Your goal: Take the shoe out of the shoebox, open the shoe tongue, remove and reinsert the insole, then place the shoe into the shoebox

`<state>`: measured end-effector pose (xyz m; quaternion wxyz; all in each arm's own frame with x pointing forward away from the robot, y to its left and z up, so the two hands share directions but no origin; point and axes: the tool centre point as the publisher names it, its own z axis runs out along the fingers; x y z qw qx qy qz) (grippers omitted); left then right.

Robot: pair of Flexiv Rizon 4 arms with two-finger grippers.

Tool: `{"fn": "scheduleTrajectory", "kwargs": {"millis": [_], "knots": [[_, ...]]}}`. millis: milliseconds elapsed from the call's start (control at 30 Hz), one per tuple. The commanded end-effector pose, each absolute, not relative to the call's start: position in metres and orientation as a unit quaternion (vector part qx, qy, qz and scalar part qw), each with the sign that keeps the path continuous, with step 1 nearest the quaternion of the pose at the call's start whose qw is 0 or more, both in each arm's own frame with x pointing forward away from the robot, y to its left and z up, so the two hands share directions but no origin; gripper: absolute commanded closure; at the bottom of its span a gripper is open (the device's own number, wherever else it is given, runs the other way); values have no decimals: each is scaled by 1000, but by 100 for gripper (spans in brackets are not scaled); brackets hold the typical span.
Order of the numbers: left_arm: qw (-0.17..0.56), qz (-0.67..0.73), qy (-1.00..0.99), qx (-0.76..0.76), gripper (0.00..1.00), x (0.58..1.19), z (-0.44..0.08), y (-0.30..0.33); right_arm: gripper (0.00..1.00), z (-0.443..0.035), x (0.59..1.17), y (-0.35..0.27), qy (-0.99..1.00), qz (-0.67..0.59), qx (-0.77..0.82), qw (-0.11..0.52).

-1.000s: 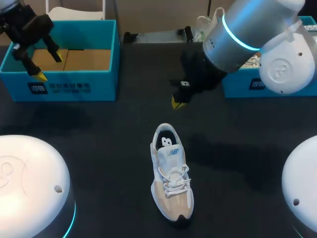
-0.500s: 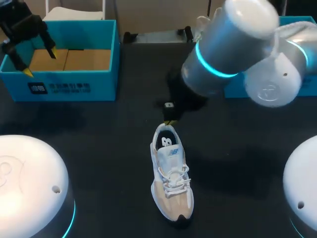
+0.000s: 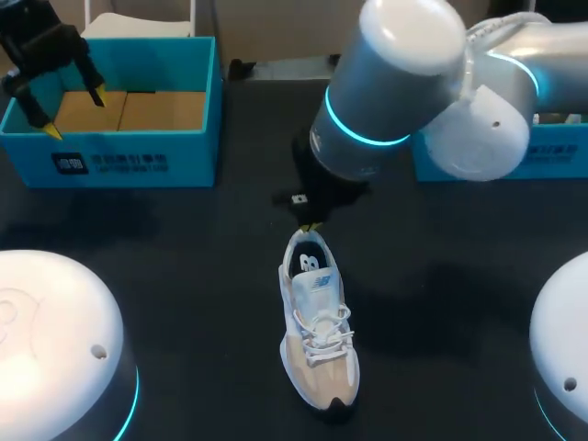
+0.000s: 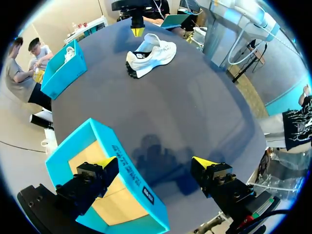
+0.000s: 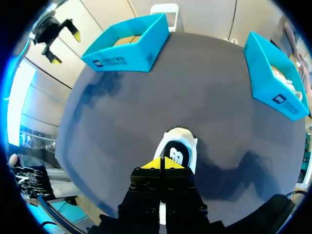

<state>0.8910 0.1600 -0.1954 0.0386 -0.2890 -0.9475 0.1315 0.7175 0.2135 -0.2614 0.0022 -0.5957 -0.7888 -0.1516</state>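
label (image 3: 110,163) on shoebox (image 3: 188,147), print unreadable

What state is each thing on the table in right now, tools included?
shoe: out of the box, upright on its sole, laced.
left shoebox: open, nothing seen inside.
right shoebox: open, something white inside.
left tool: open, empty, above left shoebox.
right tool: shut, empty, at the shoe's heel opening.

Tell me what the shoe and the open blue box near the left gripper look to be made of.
The shoe: seemingly textile, matte white mesh with beige suede-like panels, woven laces, a dark rubbery-looking sole at the toe. The box: probably cardboard, with thin matte blue walls and a bare brown floor inside.
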Motion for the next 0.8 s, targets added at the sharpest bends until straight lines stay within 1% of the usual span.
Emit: {"fn": "scheduleTrajectory", "kwargs": {"millis": [33, 167, 633, 800], "knots": [[39, 131, -948, -289, 0, 891, -196, 160, 100, -296, 721, 219, -789, -154, -595, 1], [39, 131, -948, -289, 0, 891, -196, 160, 100, -309, 717, 202, -783, -153, -603, 11], [39, 131, -948, -289, 0, 891, -196, 160, 100, -309, 717, 202, -783, -153, -603, 11], [39, 131, -948, -289, 0, 891, -196, 160, 100, -320, 709, 200, -780, -152, -607, -7]]}}
